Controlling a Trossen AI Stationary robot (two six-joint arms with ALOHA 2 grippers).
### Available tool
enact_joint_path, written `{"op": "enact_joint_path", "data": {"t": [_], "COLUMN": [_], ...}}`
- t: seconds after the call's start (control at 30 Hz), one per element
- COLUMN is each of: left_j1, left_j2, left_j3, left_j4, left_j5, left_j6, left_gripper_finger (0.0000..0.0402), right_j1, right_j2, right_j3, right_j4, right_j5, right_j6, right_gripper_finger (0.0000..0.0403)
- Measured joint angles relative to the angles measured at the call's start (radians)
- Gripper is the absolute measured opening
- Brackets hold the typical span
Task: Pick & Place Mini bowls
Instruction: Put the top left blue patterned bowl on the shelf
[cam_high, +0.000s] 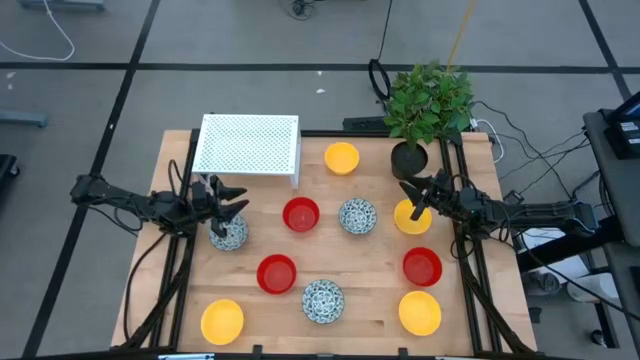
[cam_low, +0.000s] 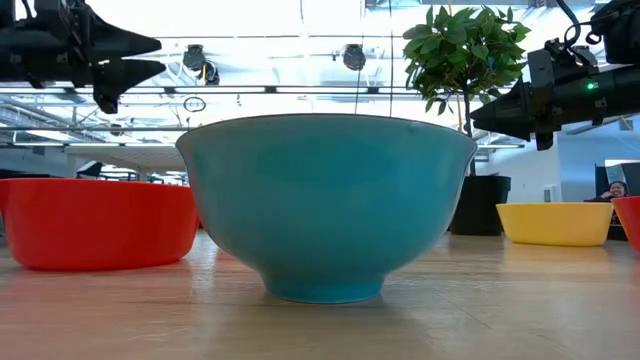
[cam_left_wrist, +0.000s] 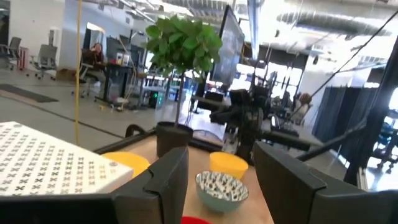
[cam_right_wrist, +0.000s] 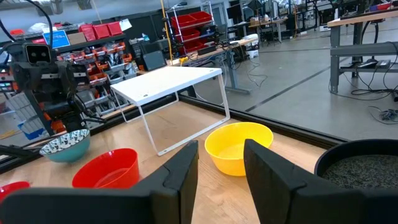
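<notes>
Several mini bowls stand on their bases on the wooden table: yellow ones (cam_high: 342, 157) (cam_high: 222, 320) (cam_high: 420, 312), red ones (cam_high: 301, 214) (cam_high: 277, 273) (cam_high: 422, 266), and speckled ones (cam_high: 357, 216) (cam_high: 323, 300). My left gripper (cam_high: 240, 202) is open and hovers over the far edge of a speckled bowl (cam_high: 229, 235) near the table's left side. My right gripper (cam_high: 410, 197) is open and hovers over the far edge of a yellow bowl (cam_high: 412, 219) near the right side. The low view shows both grippers (cam_low: 130, 55) (cam_low: 490, 110) raised well above the table. The left wrist view looks past open fingers (cam_left_wrist: 217, 180) at a speckled bowl (cam_left_wrist: 221, 186). The right wrist view looks past open fingers (cam_right_wrist: 221, 168) at a yellow bowl (cam_right_wrist: 239, 146).
A white perforated rack (cam_high: 248, 145) stands at the far left of the table. A black pot with a green plant (cam_high: 425, 105) stands at the far right, just beyond my right gripper. Bare wood (cam_high: 360, 270) lies between the bowls in the middle.
</notes>
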Motion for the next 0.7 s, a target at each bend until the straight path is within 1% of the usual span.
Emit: {"op": "enact_joint_path", "data": {"t": [0.13,0.2,0.3,0.43,0.53,0.7], "left_j1": [0.0,0.0,0.0,0.0,0.0,0.0], "left_j2": [0.0,0.001,0.001,0.001,0.016,0.108], "left_j3": [0.0,0.0,0.005,0.047,0.108,0.259], "left_j4": [0.076,0.13,0.192,0.181,0.081,-0.233], "left_j5": [-0.001,-0.017,-0.011,0.0,0.0,0.001], "left_j6": [-0.044,-0.048,-0.009,0.084,0.096,0.076], "left_gripper_finger": [0.0186,0.0186,0.0186,0.0186,0.0186,0.0186], "right_j1": [0.0,0.0,0.0,0.0,0.0,0.0], "right_j2": [0.0,0.0,0.0,0.0,0.0,0.0], "right_j3": [0.0,0.0,0.0,0.0,0.0,0.0], "right_j4": [0.0,0.0,0.0,0.0,0.0,0.0], "right_j5": [0.0,0.0,0.0,0.0,0.0,0.0], "right_j6": [0.0,0.0,0.0,0.0,0.0,0.0], "right_gripper_finger": [0.0116,0.0116,0.0116,0.0116,0.0116,0.0116]}}
